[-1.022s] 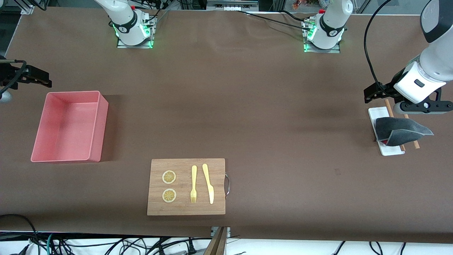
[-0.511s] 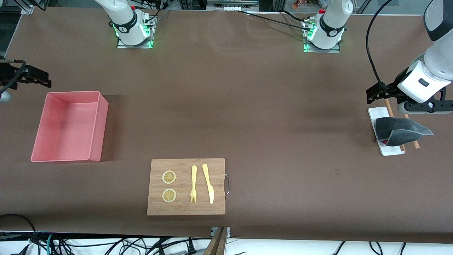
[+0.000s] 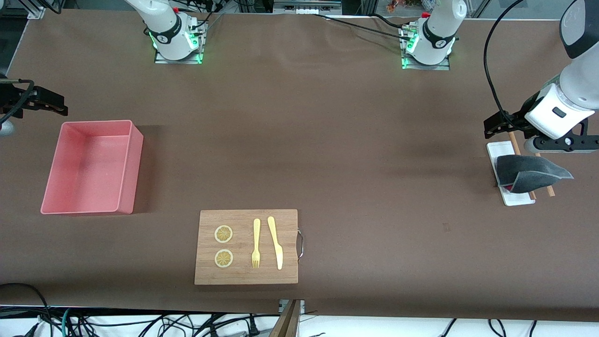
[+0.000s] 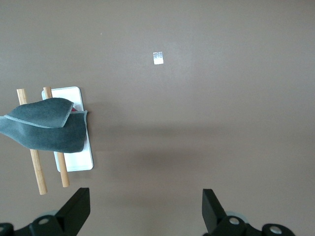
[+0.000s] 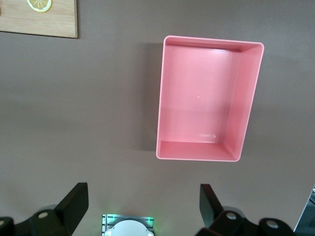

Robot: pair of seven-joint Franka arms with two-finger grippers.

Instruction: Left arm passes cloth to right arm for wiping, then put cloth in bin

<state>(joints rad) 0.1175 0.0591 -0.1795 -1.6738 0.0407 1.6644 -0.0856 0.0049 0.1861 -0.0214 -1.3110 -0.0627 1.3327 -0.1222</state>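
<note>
Your counter [image 3: 355,140], brown and matte, carries one fuzzy grey cloth [image 3: 529,172] draped over two wooden rods [image 4: 37,162] on a flat white tray [image 3: 518,199]; one pink bin [image 3: 91,166]; one wooden cutting board [image 3: 246,246] bearing two lemon slices [image 3: 223,234], fork [image 3: 256,243], knife [image 3: 276,242]. Left gripper [image 4: 145,216] over the tray's edge, jaws wide, empty. Right gripper [image 5: 142,211] beside the bin, jaws wide, empty.

I see the cloth [image 3: 528,172] hiding part of the tray [image 3: 498,150] and both sticks [image 3: 514,142].
</note>
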